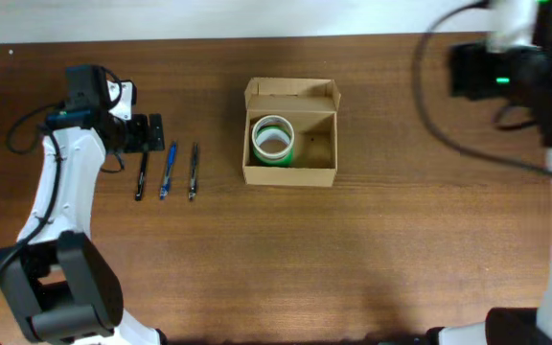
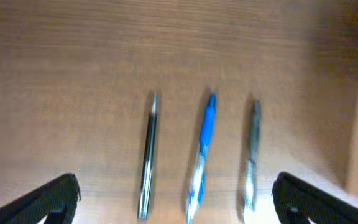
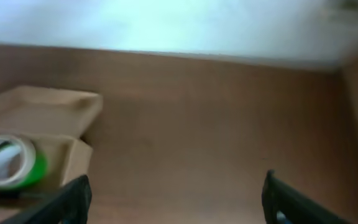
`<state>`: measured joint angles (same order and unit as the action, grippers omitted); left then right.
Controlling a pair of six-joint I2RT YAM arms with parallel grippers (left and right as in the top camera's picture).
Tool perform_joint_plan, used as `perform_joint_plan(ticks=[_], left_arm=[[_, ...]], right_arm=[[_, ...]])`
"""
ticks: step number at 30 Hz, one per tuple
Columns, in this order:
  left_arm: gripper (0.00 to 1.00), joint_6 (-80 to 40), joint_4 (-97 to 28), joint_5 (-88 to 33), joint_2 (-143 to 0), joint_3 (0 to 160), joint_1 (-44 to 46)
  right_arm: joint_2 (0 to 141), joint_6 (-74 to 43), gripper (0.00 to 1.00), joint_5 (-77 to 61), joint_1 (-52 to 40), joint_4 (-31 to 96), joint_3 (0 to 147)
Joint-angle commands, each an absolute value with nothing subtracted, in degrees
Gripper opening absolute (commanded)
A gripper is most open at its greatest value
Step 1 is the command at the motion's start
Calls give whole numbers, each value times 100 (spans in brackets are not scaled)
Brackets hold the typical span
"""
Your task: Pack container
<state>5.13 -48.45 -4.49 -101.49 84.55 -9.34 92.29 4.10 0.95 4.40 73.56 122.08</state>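
Overhead: open box (image 1: 290,134) on worktop (image 1: 401,240), tape roll (image 1: 273,140) inside; black pen (image 1: 141,180), blue pen (image 1: 167,172) and grey pen (image 1: 194,174) lie between box and left jaws.
Left wrist: jaws apart, pens just ahead.
Right wrist: jaws apart, box ahead-left, well apart.

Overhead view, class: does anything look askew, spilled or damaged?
Nothing stands out. The container sits square, flap open, with a green tape roll flat inside. The three pens lie side by side, apart, beside it.

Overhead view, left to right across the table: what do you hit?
black pen → blue pen → grey pen → container, open, with a green tape roll inside, toward its left side.
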Motion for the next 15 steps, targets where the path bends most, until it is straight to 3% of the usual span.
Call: perform_joint_plan(ticks=[1, 2, 5, 15], left_arm=[[99, 744, -5588, -508, -9623, 9351, -910], [99, 744, -5966, -510, -9623, 9585, -913], [99, 873, -6689, -510, -9623, 9922, -917], [100, 1387, -6853, -340, -9837, 9926, -917]], right_arm=[[9437, -740, 91, -368, 1350, 7669, 12213], [9520, -838, 99, -390, 1564, 7756, 12213], [9804, -891, 99, -388, 2126, 7894, 12213], [10385, -888, 99, -388, 2707, 7889, 12213]])
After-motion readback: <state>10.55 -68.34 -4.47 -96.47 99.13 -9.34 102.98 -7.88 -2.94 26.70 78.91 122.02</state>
